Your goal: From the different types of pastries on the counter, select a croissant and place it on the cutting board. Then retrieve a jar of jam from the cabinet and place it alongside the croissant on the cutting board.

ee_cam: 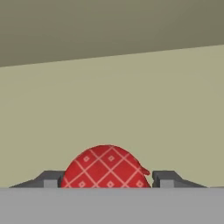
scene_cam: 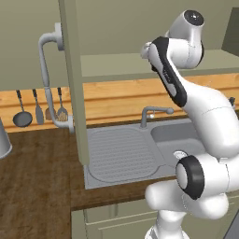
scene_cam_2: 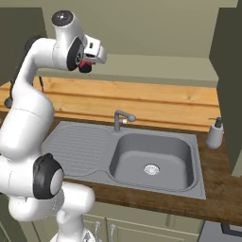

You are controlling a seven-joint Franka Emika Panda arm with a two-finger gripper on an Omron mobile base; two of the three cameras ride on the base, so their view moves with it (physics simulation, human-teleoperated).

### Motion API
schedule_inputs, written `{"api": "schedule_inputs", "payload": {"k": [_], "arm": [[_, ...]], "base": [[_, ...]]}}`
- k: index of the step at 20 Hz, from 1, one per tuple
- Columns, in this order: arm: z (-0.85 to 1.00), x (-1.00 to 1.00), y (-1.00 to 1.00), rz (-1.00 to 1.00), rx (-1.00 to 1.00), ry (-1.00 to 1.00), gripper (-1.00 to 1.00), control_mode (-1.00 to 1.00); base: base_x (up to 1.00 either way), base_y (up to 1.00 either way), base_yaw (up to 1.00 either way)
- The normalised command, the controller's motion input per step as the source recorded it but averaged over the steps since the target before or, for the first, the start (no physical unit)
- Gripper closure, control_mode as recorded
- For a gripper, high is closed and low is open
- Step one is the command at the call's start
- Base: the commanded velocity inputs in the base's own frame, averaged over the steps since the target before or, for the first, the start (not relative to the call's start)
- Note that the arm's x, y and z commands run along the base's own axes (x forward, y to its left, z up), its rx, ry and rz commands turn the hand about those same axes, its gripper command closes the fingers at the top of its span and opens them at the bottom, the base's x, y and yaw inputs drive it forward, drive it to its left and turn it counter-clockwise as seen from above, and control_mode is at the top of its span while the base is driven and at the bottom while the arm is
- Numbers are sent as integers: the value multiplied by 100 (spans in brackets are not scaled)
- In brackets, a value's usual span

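In the hand view a jar of jam [ee_cam: 105, 168] with a red checked lid sits between my two dark fingertips [ee_cam: 164, 179], which press against its sides. My gripper [ee_cam: 105, 180] is shut on it. From the right base view the gripper [scene_cam_2: 88, 62] is raised in front of the open cabinet's shelf [scene_cam_2: 156, 66], and a bit of the red jar [scene_cam_2: 85, 65] shows under the hand. The croissant and the cutting board are out of view.
Below the arm lie a grey sink basin [scene_cam_2: 151, 160], a faucet [scene_cam_2: 120, 118] and a ribbed drainboard [scene_cam: 119, 154]. The open cabinet door [scene_cam: 74, 84] stands to the left of the arm. Utensils [scene_cam: 37, 109] hang on the wall, and a soap dispenser [scene_cam_2: 215, 132] stands at the right.
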Motion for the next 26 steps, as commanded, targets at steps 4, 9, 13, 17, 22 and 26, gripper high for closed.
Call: {"api": "schedule_inputs", "payload": {"k": [4, 9, 13, 17, 22, 26], "arm": [[7, -74, -5, 1, 0, 0, 100, -100], [12, -82, -3, 1, 0, 0, 100, -100], [9, -77, -3, 1, 0, 0, 100, -100], [7, -76, -4, 1, 0, 0, 100, -100], [6, -87, -5, 1, 0, 0, 100, -100], [3, -87, -6, 2, 0, -1, 100, -100]], "base": [[0, 0, 0], [0, 0, 0], [0, 0, 0], [0, 0, 0], [0, 0, 0], [0, 0, 0]]}}
